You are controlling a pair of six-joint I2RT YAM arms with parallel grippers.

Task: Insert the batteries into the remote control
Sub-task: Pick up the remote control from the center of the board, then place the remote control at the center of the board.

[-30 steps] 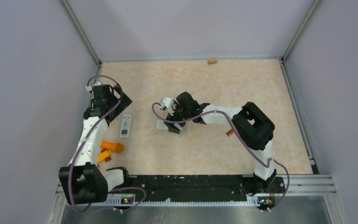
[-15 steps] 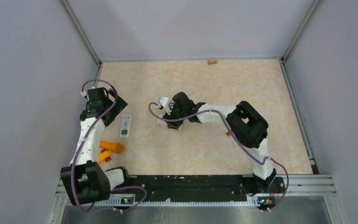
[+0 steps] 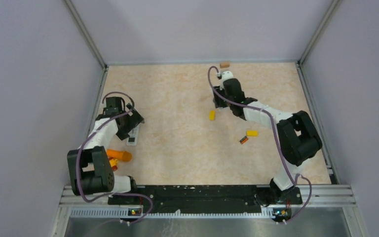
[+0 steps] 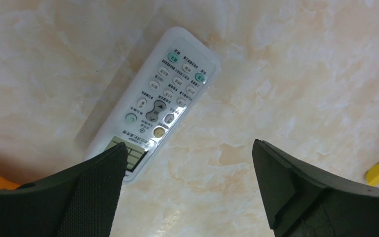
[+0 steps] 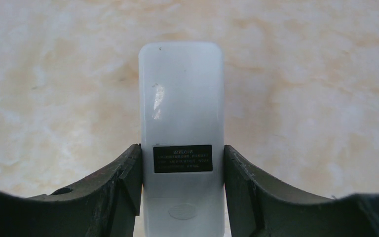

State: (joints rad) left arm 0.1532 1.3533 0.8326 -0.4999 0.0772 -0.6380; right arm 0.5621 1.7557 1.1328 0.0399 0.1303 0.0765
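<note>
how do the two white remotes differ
The buttoned remote lies face up, buttons and screen showing; the plain remote shows a blank back with a dark label. The buttoned remote lies free below the open left gripper; the right gripper clamps the plain remote. Both are white.

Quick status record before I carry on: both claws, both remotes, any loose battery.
Left claw: open, over the buttoned remote, not gripping it
Right claw: shut on the remote control, plain back facing the wrist camera
Remote control lifted or resting: lifted
Batteries: two, orange-and-black, loose on the table, right side
Yellow blocks: two, loose; the second lies near the batteries
</note>
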